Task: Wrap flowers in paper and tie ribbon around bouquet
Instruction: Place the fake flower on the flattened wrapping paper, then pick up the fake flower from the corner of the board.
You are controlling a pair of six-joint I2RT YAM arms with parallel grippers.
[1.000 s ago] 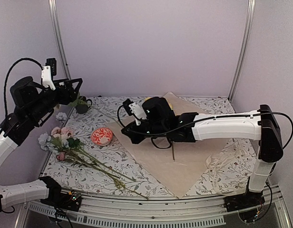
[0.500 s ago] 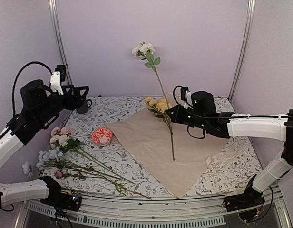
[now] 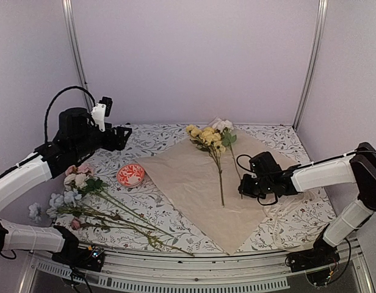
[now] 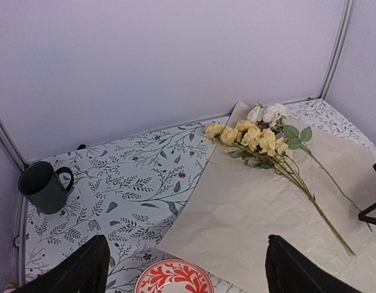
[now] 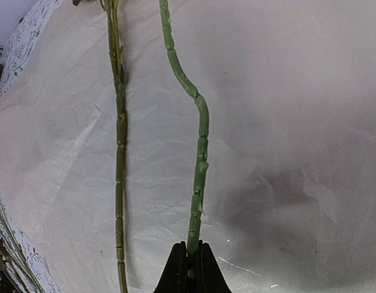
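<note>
Flowers point(image 3: 209, 137), one yellow spray and one white, lie with thin stems on the crinkled peach paper point(image 3: 194, 189), spread flat over the counter point(image 3: 145, 140). Right jaws clench the white bloom's ridged green stem point(image 5: 200, 159) at its end. Left jaws stand released, holding nothing. What seems to be cream ribbon point(image 3: 282, 210) lies loose at the paper's right edge.

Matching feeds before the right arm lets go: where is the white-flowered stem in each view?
Top external: white-flowered stem right of centre on the paper, its end in the right gripper.
Left wrist: upper right, slanting towards the right edge.
Right wrist: centre, rising from the shut jaws.
Shared landmark: the yellow-flowered stem alongside it.
</note>
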